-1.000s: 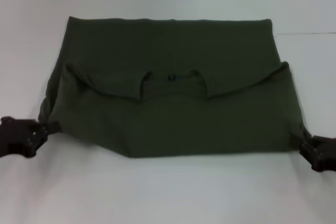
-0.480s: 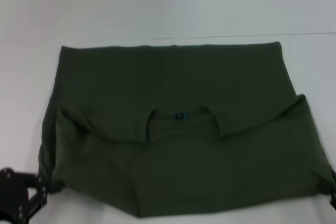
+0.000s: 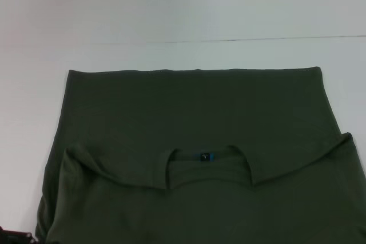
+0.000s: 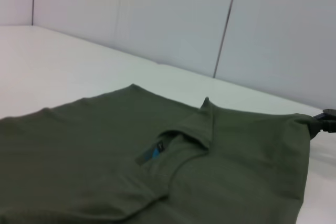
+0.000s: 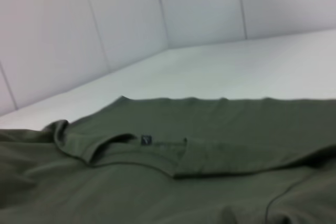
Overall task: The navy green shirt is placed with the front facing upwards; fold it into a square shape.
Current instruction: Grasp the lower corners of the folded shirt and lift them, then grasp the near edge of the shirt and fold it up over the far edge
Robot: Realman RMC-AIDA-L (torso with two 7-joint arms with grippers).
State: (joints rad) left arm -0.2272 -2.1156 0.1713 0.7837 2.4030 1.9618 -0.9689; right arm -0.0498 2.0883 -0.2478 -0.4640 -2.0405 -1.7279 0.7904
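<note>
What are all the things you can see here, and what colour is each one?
navy green shirt: one, dark olive green, lying on the table, near part folded over so the collar shows in the middle.
blue mark: one, blue, inside the collar.
table: one, white, under the shirt.
wall: pale panels, behind the table.
left gripper: one, black, only a sliver shows by the shirt's near left corner.
right gripper: one, black, at the shirt's near right corner.
</note>
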